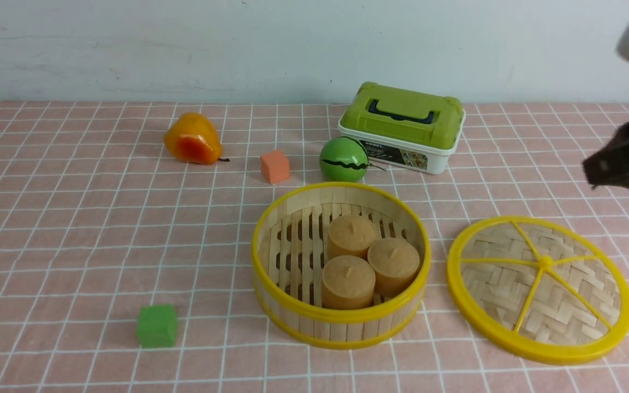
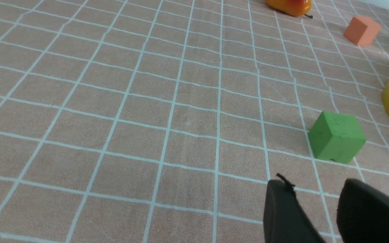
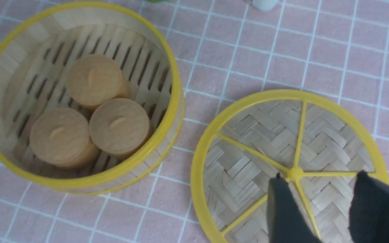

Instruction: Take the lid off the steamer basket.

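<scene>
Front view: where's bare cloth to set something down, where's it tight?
Widest bare cloth: left of the steamer basket, between pear and green cube. Tight: orange cube, melon and green-lidded box behind the basket; only a narrow gap between basket and lid.

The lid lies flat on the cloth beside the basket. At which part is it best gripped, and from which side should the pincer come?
Probably the small centre knob, from straight above. The lid lies flat on the cloth, so its edge offers little to pinch; the knob, where the spokes meet, seems the only raised part.
</scene>
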